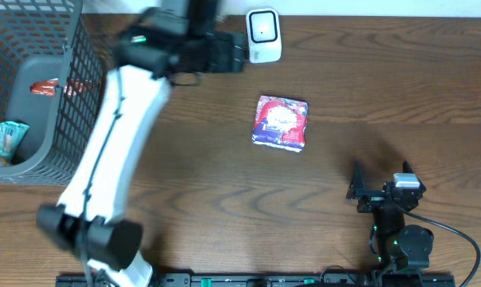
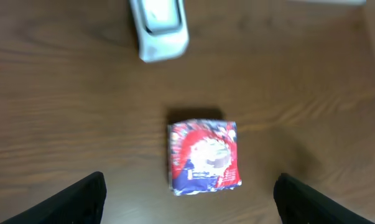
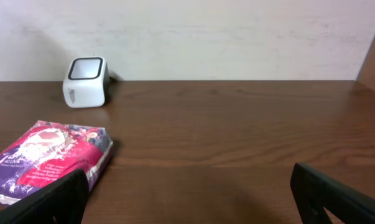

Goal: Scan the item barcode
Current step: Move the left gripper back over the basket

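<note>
The item, a red and purple snack packet (image 1: 281,122), lies flat on the brown table, apart from both grippers. A white barcode scanner (image 1: 263,35) stands at the back edge, just behind it. My left gripper (image 1: 242,54) hovers beside the scanner, open and empty. In the left wrist view the packet (image 2: 204,157) rests on the wood below the spread fingers (image 2: 81,200), with the scanner (image 2: 160,28) further on. My right gripper (image 1: 381,174) sits low at the front right, open with nothing in it. Its wrist view shows the packet (image 3: 47,158) at the left and the scanner (image 3: 85,82) at the back.
A dark wire basket (image 1: 65,119) stands at the left edge, holding a few wrapped snacks (image 1: 5,142). The white left arm (image 1: 116,135) stretches diagonally from the front left toward the scanner. A wall (image 3: 187,37) rises behind the table.
</note>
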Controlling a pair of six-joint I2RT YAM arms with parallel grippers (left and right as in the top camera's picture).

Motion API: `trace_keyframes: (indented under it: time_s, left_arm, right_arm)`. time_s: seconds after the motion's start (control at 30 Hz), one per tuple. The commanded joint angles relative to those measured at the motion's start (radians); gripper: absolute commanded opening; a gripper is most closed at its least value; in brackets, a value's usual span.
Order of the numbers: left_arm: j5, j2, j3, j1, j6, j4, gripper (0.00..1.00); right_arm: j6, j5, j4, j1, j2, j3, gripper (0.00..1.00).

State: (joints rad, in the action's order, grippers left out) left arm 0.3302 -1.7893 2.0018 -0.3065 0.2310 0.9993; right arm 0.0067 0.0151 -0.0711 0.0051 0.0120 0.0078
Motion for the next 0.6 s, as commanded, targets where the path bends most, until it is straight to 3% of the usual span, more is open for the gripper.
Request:
trace_keyframes:
  time_s: [0.0,0.27,0.57]
  left_arm:
    - [-0.008,0.033,0.0,0.061,-0.01,0.049,0.91]
    - [-0.024,0.039,-0.003,0.171,-0.01,0.204,0.98]
    - [-0.032,0.052,0.077,0.283,0.037,0.149,0.98]
  right_arm:
    - [-0.004,-0.006,-0.003,0.01,-0.005,-0.002,0.99]
    - [-0.004,-0.006,-0.003,0.01,-0.005,-0.002,0.99]
    - [-0.004,-0.006,-0.003,0.01,-0.005,-0.002,0.99]
